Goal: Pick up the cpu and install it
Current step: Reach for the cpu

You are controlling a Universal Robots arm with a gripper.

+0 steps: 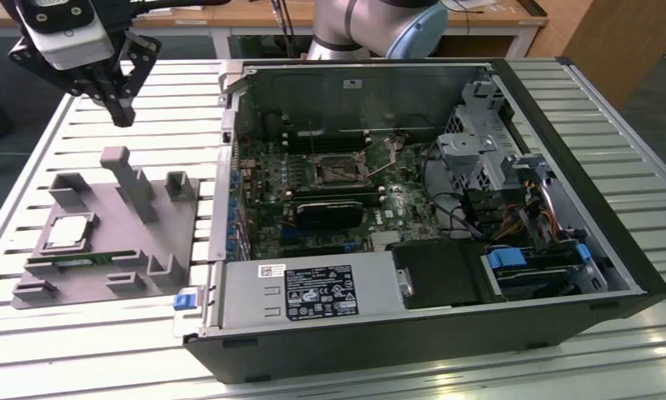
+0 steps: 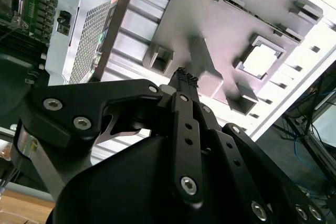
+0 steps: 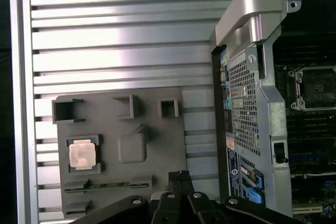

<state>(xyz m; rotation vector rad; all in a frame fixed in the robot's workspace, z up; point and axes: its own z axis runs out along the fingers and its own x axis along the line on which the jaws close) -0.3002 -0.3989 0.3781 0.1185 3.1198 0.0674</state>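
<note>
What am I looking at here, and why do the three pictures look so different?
This is a grey robot arm ending in a black two-fingered hand. One camera stands off the arm and sees the whole scene. Two more ride near the wrist and look past the hand. On the slatted metal table lies an open black computer case, its green circuit board exposed. Beside it, on the exterior view's left, a grey plastic tray holds the cpu, a small square chip with a shiny silver top. The hand hangs in the air near the tray, fingers shut, holding nothing.
</note>
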